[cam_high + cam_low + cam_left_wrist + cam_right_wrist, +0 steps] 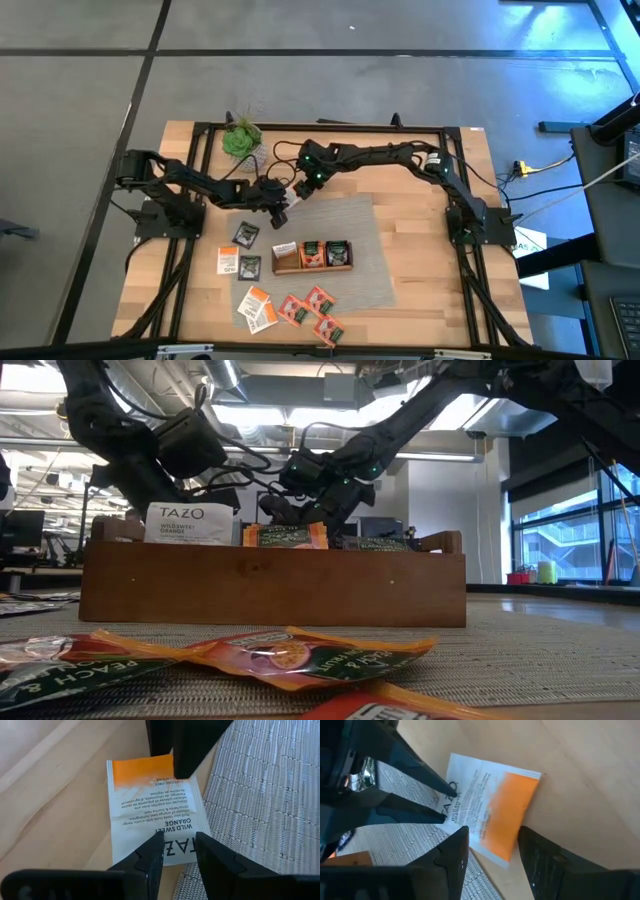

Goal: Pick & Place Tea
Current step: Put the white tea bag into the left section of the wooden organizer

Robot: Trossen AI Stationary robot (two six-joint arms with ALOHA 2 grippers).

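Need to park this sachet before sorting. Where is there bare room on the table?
Bare wood lies on the table's right side, between the grey mat and the right arm's base, and along the far edge right of the plant. Crowded: near-left, where loose sachets lie before the tray, and mid-table, where both grippers share a white-and-orange sachet.

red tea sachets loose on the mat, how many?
3, clustered on the mat in front of the tray: left, middle nearest the tray, right. They overlap, so another may be hidden.
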